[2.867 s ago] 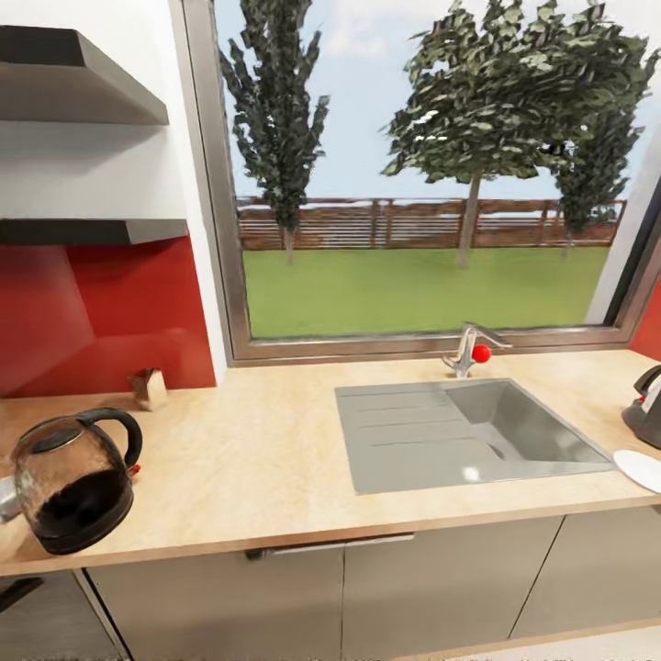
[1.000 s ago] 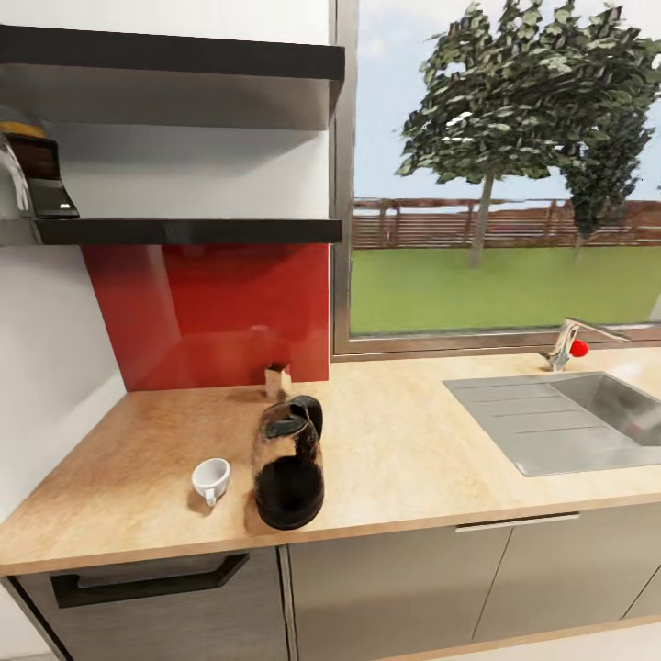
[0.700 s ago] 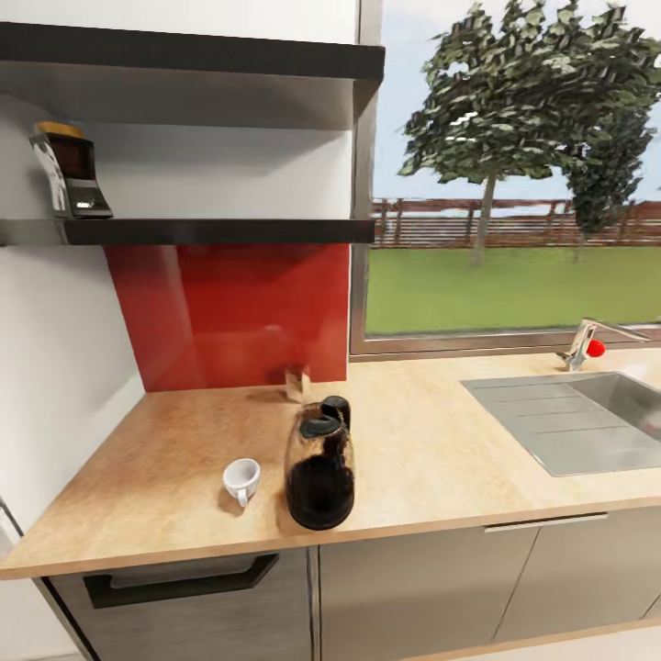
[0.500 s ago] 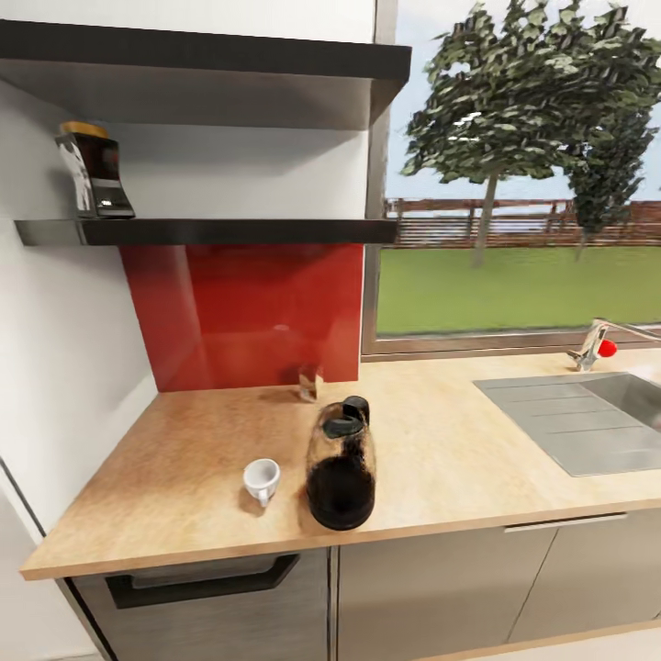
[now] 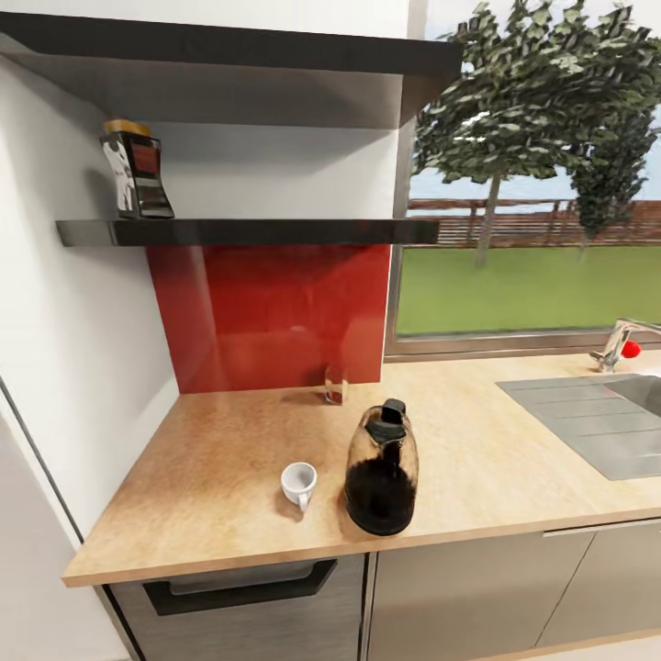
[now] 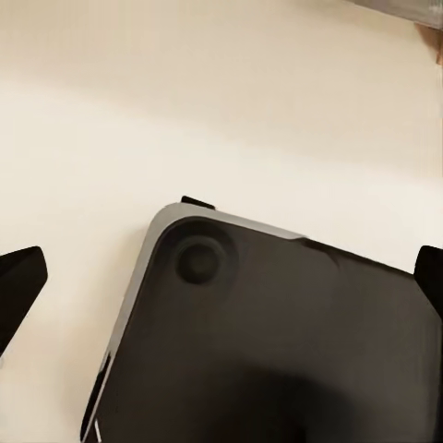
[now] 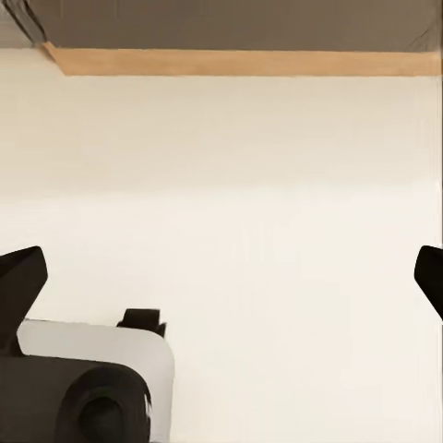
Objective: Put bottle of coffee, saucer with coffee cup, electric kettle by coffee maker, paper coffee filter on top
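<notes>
Moved: head camera panned left; counter items unmoved.
Kettle: electric kettle (image 5: 382,481) near countertop (image 5: 211,477) front edge.
Cup: coffee cup (image 5: 299,484) just left.
Coffee: bottle of coffee (image 5: 136,172) on lower kitchen shelf (image 5: 248,231).
Grippers: left gripper (image 6: 221,277) and right gripper (image 7: 221,277) fingers spread apart, holding nothing.

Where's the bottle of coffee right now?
In the head view, the bottle of coffee stands at the left end of the lower kitchen shelf, above the red backsplash.

No legible text — the bottle of coffee (image 5: 138,174) label too blurred to read
</notes>
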